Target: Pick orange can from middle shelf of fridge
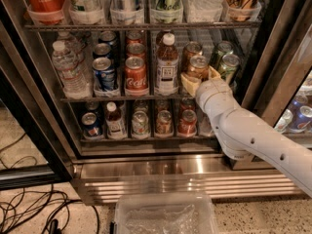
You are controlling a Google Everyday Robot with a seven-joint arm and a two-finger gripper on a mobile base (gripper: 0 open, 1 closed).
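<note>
Camera view: bent arm's (243, 130) jaws straddle the orange can (198, 66).

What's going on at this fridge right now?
The robot's arm reaches into the fridge, and its gripper is at the orange can standing at the front of the middle shelf, just right of a brown bottle. The can has not yet left the shelf, so the pick is not done.
</note>
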